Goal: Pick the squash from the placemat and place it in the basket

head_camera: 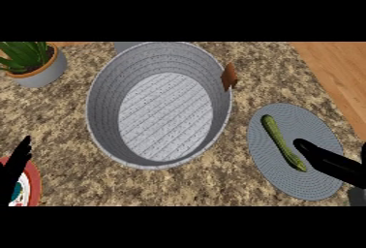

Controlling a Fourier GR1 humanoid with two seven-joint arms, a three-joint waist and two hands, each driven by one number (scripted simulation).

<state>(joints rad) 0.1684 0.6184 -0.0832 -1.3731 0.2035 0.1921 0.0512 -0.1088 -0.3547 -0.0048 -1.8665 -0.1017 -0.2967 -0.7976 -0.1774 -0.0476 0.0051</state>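
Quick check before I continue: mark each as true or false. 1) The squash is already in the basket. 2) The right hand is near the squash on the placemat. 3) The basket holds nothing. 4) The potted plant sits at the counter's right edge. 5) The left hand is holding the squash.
1) False: the squash lies on the placemat.
2) True: the right hand is at its near end.
3) True: the basket shows only its bare floor.
4) False: the potted plant is at upper left.
5) False: the left hand rests open at the left edge.
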